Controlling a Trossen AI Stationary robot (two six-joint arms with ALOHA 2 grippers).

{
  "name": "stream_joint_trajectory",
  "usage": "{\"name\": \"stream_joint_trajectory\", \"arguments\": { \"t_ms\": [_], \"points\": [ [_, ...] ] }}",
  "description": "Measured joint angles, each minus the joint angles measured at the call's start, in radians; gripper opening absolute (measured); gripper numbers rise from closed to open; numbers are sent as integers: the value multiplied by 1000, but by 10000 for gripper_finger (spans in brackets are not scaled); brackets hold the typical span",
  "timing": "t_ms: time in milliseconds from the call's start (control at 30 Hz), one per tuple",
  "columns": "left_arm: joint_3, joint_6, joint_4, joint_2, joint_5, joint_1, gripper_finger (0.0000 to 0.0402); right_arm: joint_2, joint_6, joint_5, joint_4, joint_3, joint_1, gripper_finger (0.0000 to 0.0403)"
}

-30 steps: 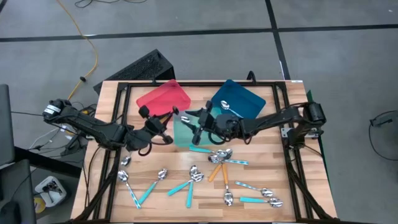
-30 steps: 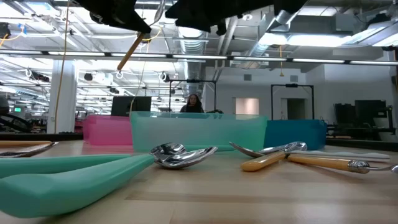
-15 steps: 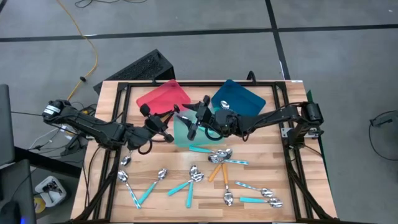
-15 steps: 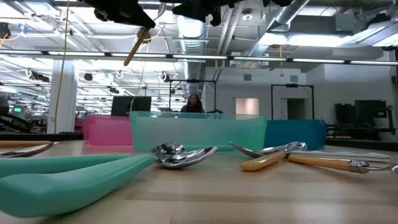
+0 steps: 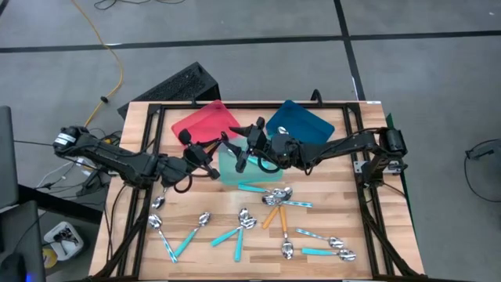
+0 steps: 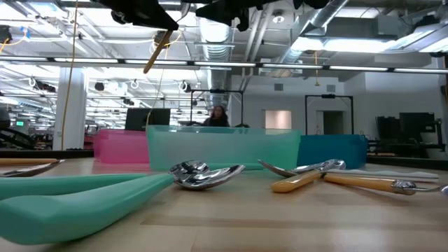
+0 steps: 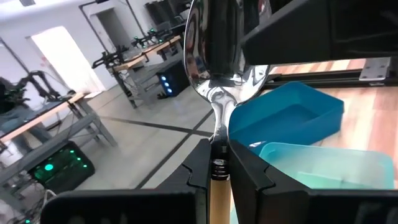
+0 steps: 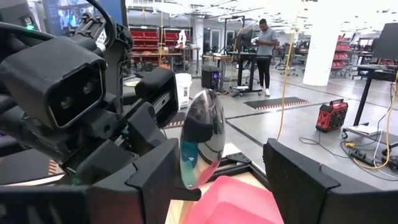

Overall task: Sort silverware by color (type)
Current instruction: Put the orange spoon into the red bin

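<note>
One orange spoon (image 7: 216,93) — clamped in left hand (image 7: 217,163).

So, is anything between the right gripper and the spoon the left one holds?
Nothing visible. The spoon, held up by the left gripper, has its bowl between the fingers of the open right gripper.

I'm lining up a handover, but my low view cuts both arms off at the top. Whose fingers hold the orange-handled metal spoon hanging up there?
Observer: The left gripper is shut on the orange-handled metal spoon, clamping its handle.
Operator: And the right one?
Observer: The right gripper is open, with the spoon's bowl standing between its fingers.
Operator: Over which tray?
Observer: The two grippers meet above the pale teal plastic tray.
</note>
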Motion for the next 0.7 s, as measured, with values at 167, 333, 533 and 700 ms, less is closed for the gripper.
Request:
{"name": "stream_joint_trajectory", "arguments": {
  "t_ms": [167, 333, 533, 700],
  "points": [
    [0, -4, 0, 0, 38, 15, 16, 0, 3, 2, -3, 0, -1, 253],
    [0, 72, -38, 0, 37, 15, 16, 0, 23, 3, -44, 0, -2, 253],
    [0, 151, -106, 0, 54, 15, 16, 0, 147, 1, -121, 0, -19, 253],
    [0, 232, -163, 0, 56, 15, 16, 0, 237, -1, -201, 0, -26, 253]
  ]
}}
